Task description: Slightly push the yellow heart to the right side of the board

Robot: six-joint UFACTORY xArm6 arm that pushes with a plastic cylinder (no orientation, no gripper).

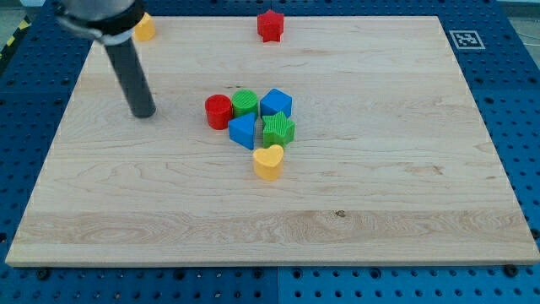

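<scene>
The yellow heart (268, 162) lies near the board's middle, just below a cluster of blocks. My tip (143, 113) rests on the board far to the heart's left and a little above it, apart from every block. The rod rises toward the view's top left. The cluster holds a red cylinder (218, 111), a green cylinder (245, 103), a blue cube (275, 104), a blue triangle-like block (242, 132) and a green star (278, 130). The green star and the blue triangle-like block sit just above the heart.
A red star (270, 25) sits at the board's top edge, middle. A yellow block (145, 28) sits at the top left, partly hidden by the rod. The wooden board (405, 211) lies on a blue pegboard table (519, 101).
</scene>
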